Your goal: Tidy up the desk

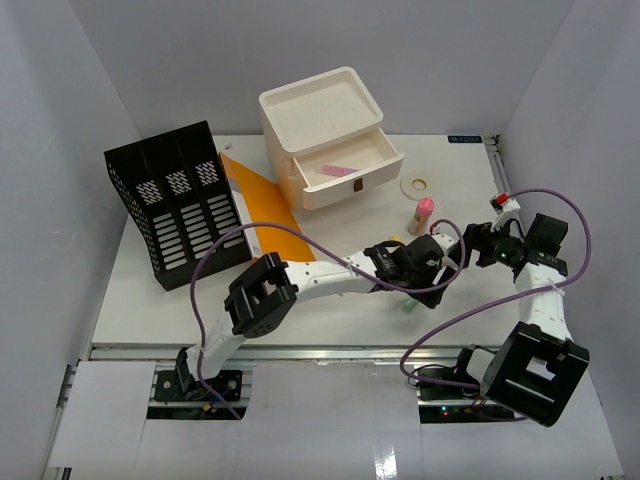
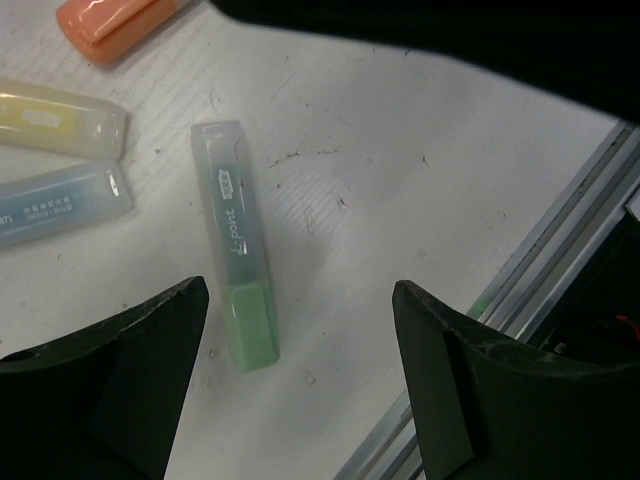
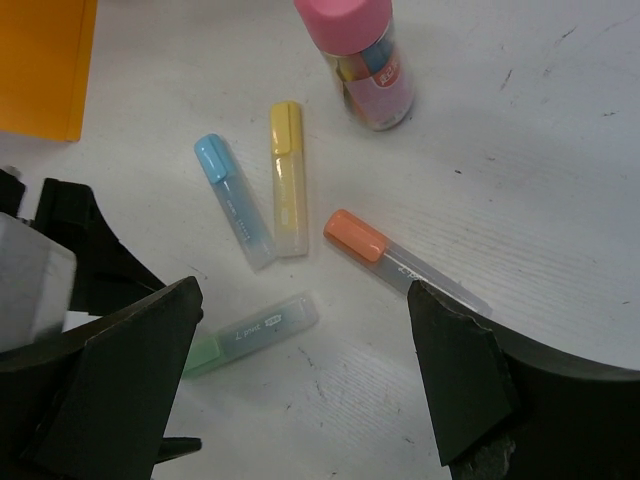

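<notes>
The white desk [image 1: 150, 300] carries four highlighters near its right front. The green one [image 2: 236, 262] lies on the desk below my open, empty left gripper [image 2: 297, 292], nearer its left finger. Blue [image 2: 55, 205], yellow [image 2: 55, 118] and orange [image 2: 115, 18] highlighters lie beyond it. My right gripper [image 3: 300, 295] is open and empty above the same group: green [image 3: 255, 333], blue [image 3: 232, 200], yellow [image 3: 287, 175], orange [image 3: 400, 262]. In the top view the left gripper [image 1: 445, 262] and right gripper [image 1: 470, 246] sit close together.
A pink-capped tube [image 1: 422, 213] stands near a tape roll [image 1: 418, 184]. A cream drawer box [image 1: 322, 115] has its top drawer open with a pink item [image 1: 336, 171] inside. A black file organizer [image 1: 180, 205] and an orange folder [image 1: 262, 195] are at the left. The desk's metal rail [image 2: 560, 260] is close.
</notes>
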Robot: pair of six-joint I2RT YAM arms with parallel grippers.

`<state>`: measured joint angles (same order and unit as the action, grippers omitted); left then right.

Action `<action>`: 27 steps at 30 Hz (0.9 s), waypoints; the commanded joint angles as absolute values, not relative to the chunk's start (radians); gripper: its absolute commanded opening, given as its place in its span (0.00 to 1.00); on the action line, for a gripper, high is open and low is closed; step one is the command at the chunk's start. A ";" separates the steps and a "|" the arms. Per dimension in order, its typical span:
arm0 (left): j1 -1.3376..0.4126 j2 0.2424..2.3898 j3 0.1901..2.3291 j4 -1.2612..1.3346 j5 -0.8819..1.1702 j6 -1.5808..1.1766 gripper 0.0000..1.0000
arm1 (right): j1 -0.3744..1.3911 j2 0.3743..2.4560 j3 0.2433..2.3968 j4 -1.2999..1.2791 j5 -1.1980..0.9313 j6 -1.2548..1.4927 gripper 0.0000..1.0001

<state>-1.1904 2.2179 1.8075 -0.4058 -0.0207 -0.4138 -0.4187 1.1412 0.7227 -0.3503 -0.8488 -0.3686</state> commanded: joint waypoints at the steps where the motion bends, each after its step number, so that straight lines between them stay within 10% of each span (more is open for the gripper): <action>1: -1.205 2.254 1.939 -0.477 -0.060 -0.361 0.85 | -0.423 1.126 0.721 -0.320 -0.895 -0.356 0.90; 27: -1.235 2.418 2.020 -0.573 -0.166 -0.327 0.69 | -0.448 1.133 0.714 -0.286 -0.849 -0.275 0.90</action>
